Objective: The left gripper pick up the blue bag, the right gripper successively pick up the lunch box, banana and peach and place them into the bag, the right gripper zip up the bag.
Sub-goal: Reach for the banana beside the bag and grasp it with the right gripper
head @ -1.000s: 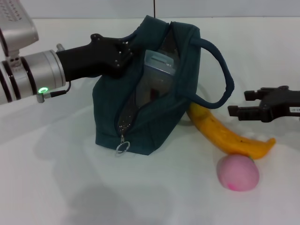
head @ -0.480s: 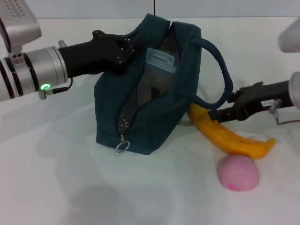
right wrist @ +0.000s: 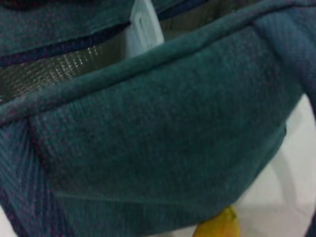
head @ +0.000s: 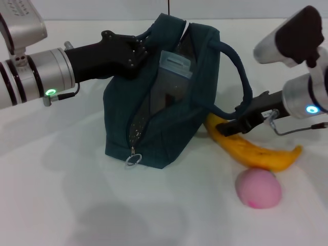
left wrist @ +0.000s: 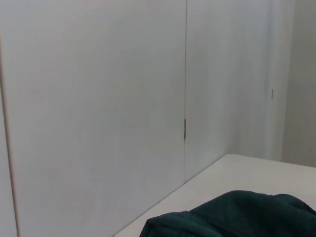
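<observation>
Head view, banana [head: 251,147] lying flat on table [head: 61,195], long axis running from behind blue bag [head: 169,102] out toward robot's right, right gripper [head: 231,124] jaws parted over its near end, left gripper [head: 137,51] clamped on bag's top edge, peach [head: 258,188] just beside banana's outer end.

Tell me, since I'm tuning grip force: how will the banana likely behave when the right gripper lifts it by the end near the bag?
The banana is long and curved, so lifted by one end by the right gripper it would probably droop and swing. Its skin looks smooth, so it may slip. It lies flat on the table, unlikely to roll.
</observation>
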`<state>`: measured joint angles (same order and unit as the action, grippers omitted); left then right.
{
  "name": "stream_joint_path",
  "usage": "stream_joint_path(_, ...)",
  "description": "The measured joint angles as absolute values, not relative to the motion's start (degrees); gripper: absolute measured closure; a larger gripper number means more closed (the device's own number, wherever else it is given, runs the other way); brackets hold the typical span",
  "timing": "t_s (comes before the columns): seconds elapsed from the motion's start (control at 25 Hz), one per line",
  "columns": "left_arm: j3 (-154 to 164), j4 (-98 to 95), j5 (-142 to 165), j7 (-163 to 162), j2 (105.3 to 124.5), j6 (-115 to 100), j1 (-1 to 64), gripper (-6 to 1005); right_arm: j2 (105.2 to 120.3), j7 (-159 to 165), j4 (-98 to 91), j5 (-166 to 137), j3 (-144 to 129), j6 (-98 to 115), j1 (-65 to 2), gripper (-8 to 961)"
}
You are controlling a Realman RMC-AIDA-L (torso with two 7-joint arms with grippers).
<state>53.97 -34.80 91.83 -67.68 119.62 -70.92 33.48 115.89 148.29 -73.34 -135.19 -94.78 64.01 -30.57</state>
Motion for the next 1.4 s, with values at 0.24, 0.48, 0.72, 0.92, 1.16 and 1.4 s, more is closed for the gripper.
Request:
stream_joint_path(0.24, 54.0, -34.8, 91.8, -67.7, 119.67, -70.9, 33.5, 903, 115.93, 150.1, -71.3, -136.2, -97.7, 63.0, -31.8, 237)
stream_joint_path(0.48, 54.0, -34.7, 91.8, -67.7, 119.72, -70.9, 33.4, 902, 115.91, 150.7, -72.4, -135.9, -99.1, 63.2, -31.5, 241)
stream_joint_path(0.72, 54.0, -34.6, 91.8, -67.7, 119.79, -71.0, 33.2, 901, 115.62, 150.8, -72.9, -136.1, -98.3, 64.4, -31.2, 244)
stream_joint_path(0.92, 54.0, -34.6, 91.8, -67.7, 119.8, -71.0, 33.3, 900, 115.55, 150.8, -72.6, -136.2, -98.0, 64.7, -31.2, 246)
stream_joint_path(1.16, 54.0, -34.6, 91.8, -67.7, 119.79, -70.9, 33.4, 898, 115.48, 150.8, -72.1, -136.3, -96.5, 64.9, -31.4, 327)
stream_joint_path(1.4, 53.9, -34.6, 91.8, -67.7, 119.79, -70.9, 33.5, 897, 115.48, 150.4, -71.3, -136.3, -96.2, 64.9, -31.5, 395)
